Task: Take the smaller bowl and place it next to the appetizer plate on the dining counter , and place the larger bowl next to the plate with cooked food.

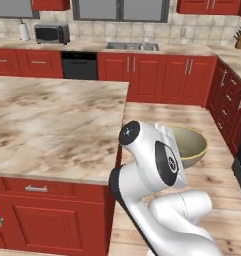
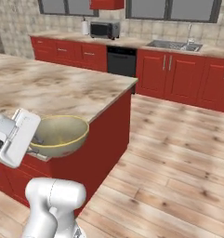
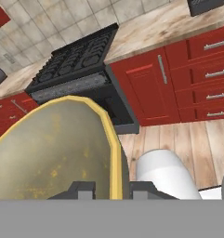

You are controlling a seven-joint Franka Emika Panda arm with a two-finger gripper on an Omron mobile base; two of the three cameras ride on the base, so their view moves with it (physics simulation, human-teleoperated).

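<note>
My gripper (image 3: 114, 189) is shut on the yellowish rim of the larger bowl (image 3: 53, 148), one fingertip inside the wall and one outside. I hold this deep beige-olive bowl (image 1: 193, 145) in the air, tilted, just off the right end of the dining counter (image 1: 52, 125). From the right base view the bowl (image 2: 62, 134) hangs in front of the near edge of the marbled counter top (image 2: 48, 86), with the gripper (image 2: 38, 141) at its left rim. The smaller bowl, the appetizer plate and the plate with cooked food are out of view.
Red wall cabinets (image 1: 157, 75) run along the back with a sink (image 1: 132, 46), a microwave (image 1: 52, 34) and a black dishwasher (image 1: 79, 65). A black stove (image 3: 71, 65) shows behind the bowl. Wooden floor (image 2: 178, 176) lies open to the right of the island.
</note>
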